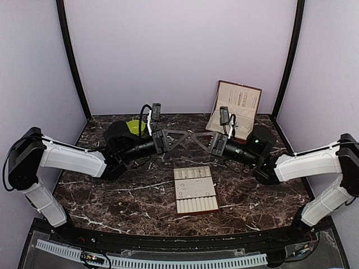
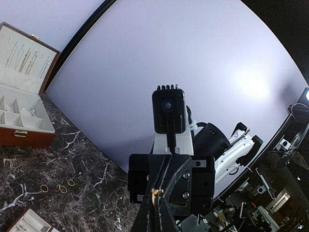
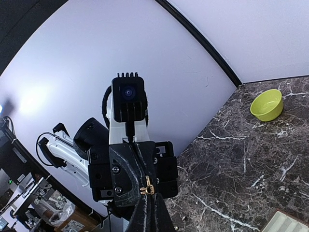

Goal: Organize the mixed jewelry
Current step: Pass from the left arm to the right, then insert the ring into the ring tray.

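Gold piece (image 2: 154, 195), lengthwise along the finger seam, pinched by my left gripper (image 1: 185, 134) and right gripper (image 1: 196, 135); marble table (image 1: 112, 196), lilac walls (image 1: 179, 50).

**Hidden or unclear**

Top view: the left arm (image 1: 73, 159) covers part of the lime-green bowl (image 1: 133, 126), upper left of centre. Silvery specks (image 1: 188, 184) on the slotted tray (image 1: 196, 208) are too small to identify. Left wrist view crops the jewellery box (image 2: 24, 137) at left.

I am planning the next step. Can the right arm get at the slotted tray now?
Probably yes: the slotted tray lies near the right gripper, nothing between. But that gripper and the left gripper are both shut on a small gold piece.
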You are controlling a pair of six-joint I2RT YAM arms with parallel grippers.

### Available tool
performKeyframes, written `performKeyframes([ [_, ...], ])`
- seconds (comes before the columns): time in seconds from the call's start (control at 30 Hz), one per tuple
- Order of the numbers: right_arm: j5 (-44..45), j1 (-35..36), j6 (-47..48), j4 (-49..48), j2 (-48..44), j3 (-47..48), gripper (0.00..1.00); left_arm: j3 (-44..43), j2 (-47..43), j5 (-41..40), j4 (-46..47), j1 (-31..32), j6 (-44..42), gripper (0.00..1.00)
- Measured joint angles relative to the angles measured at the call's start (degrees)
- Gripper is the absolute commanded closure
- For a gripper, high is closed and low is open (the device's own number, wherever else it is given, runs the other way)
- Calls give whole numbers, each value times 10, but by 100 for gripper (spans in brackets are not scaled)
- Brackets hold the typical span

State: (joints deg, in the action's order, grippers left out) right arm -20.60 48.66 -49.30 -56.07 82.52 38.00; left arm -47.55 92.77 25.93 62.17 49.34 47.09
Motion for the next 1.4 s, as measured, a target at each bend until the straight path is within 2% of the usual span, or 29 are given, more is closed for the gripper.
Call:
performKeyframes([
  [0.17, -4, -1, -5, -12, 3, 0, 100, 0, 0, 0, 5, 0, 1, 100],
  [0.23, -4, -1, -6, -13, 3, 0, 100, 0, 0, 0, 7, 0, 1, 95],
  [0.3, -4, -1, -5, -14, 3, 0, 100, 0, 0, 0, 7, 0, 1, 79],
  [0.37, -3, -1, -5, -15, 3, -1, 100, 0, 0, 0, 5, 0, 1, 58],
  [0.63, 9, -2, 7, 1, -17, -5, 100, 0, 0, 0, -19, 1, -8, 38],
  [0.77, 17, -2, 23, 48, -38, -7, 100, 1, -9, -5, -45, 0, -25, 32],
  [0.9, 38, -2, 48, 155, -93, -17, 100, 1, -43, -10, -108, -10, -61, 29],
  [1.1, 85, 8, 77, 341, -190, -36, 100, -22, -118, -29, -289, -49, -182, 25],
  [1.4, 162, 88, 32, 567, -261, -76, 100, -98, -138, -23, -506, -153, -296, 24],
])
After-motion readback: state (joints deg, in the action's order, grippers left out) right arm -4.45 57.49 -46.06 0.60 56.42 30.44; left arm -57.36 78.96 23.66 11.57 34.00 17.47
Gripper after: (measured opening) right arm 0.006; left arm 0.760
